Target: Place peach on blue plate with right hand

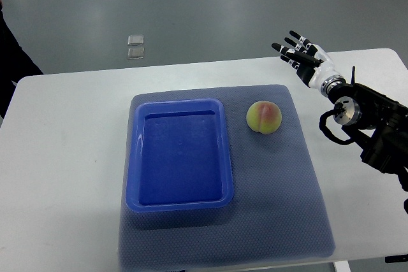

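Peach (264,117) sits on the grey mat (280,208), just right of the blue plate (180,203), close to the plate's upper right corner but apart from its rim. You see it yellow-green on the left, blushing pink-red on the right, with a crease running down its face. Nothing is touching it.

Plate: deep, rectangular, rounded corners, more a tray in shape. It lies on the left half of the mat with nothing in it.

Mat covers the middle of the white table (57,176) and reaches the table's near edge.

Your right hand (303,58) hangs well apart from the peach, up and to the right of it, over the table's far edge beyond the mat's upper right corner. Fingers (294,34) are spread and straight, pointing up-left, holding nothing. White palm, black fingers with white bands. The forearm (376,122) runs in from the right edge, black, with a round silver wrist joint and a loop of cable below it.

Left arm does not show.

Floor past the table is grey; two small clear squares (135,46) lie on it, one above the other. A dark shape (13,62) shows at the left edge; you cannot tell what it is
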Tool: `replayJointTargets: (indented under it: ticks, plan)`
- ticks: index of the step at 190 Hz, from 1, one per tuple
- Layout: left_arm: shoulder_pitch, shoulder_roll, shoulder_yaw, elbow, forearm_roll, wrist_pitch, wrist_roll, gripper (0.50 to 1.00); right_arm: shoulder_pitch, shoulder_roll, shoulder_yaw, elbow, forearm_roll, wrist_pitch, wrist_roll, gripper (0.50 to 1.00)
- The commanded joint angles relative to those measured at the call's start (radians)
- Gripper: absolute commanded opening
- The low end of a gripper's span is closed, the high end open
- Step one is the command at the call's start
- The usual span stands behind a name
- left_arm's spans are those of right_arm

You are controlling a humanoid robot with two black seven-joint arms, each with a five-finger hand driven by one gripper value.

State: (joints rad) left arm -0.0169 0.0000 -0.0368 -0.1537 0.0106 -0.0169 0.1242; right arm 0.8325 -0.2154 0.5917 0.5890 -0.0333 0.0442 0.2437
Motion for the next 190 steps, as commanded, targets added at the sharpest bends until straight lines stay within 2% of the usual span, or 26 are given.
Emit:
replayJointTargets:
  ticks: [1,190]
  plan:
    - [0.000,0.000,0.000,0.000,0.000,0.000,0.000,1.000,-0.001,-0.001,0.000,0.000,-0.010,0.000,-0.001,0.928]
    - [0.002,0.000,0.000,-0.001,0.002,0.000,0.000,1.000,-0.010,-0.016,-0.001,0.000,-0.066,0.019,-0.003,0.928]
